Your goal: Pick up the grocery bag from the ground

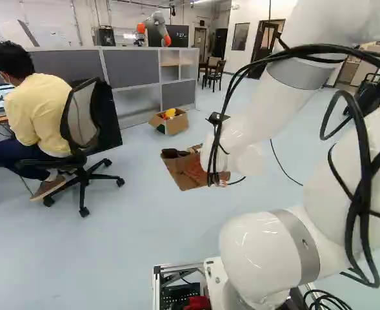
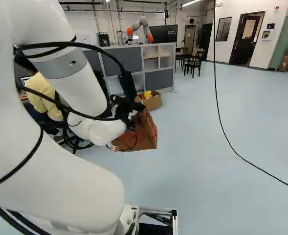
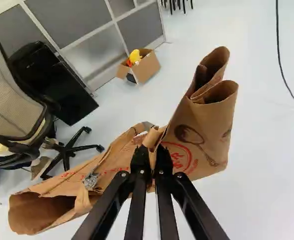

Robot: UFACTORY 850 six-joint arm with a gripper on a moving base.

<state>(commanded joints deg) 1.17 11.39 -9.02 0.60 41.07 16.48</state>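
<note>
My gripper (image 3: 151,156) is clamped on a pinched fold of the grocery bag (image 3: 209,142), whose long axis runs crosswise to my reach, spreading either side; it seems off the floor (image 3: 266,200), so any further lift wants straight up.

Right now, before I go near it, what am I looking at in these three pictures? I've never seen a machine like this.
It is one white robot arm on a moving base, ending in a black two-fingered gripper. Two pictures come from cameras on the base, left and right behind the arm, so they show the same scene twice. The third comes from the wrist, looking along the gripper.

The gripper is pinching a brown paper bag by a crumpled fold. I can't tell whether the bag touches the floor. Farther ahead, an open cardboard box stands there with something yellow inside.
</note>
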